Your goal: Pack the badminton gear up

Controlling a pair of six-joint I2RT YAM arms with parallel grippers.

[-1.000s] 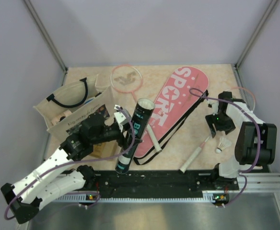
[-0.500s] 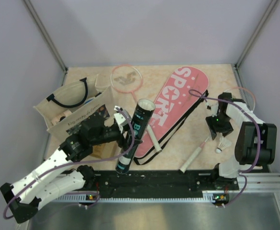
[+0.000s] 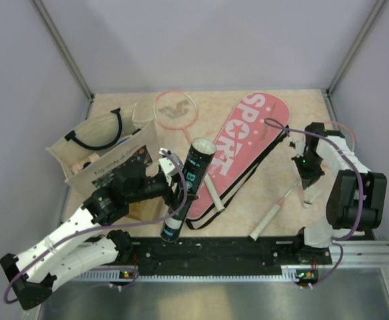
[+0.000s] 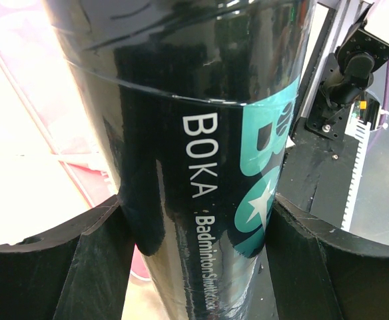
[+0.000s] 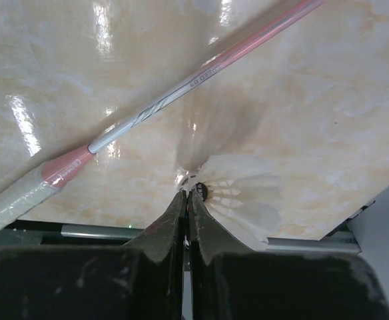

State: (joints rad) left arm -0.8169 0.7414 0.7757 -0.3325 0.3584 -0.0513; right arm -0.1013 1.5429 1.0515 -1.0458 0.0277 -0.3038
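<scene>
My right tool (image 5: 188,195) has risen slightly at the shuttlecock (image 5: 238,193) and gone from spread to pressed together. Its tips seem to nip the feather rim, so I judge the pick begun. The shuttlecock sits on the surface (image 5: 328,80) right of the SPORT cover (image 3: 248,133), just beside a racket (image 5: 161,103) shaft. My left tool (image 4: 194,220) hasn't budged: it clamps the black tube (image 4: 181,100), which is tilted at the cover's near left end. Right of the cover the surface edge and wall are close. Open room lies toward the cover, so I'd lift straight up, then swing that way.
</scene>
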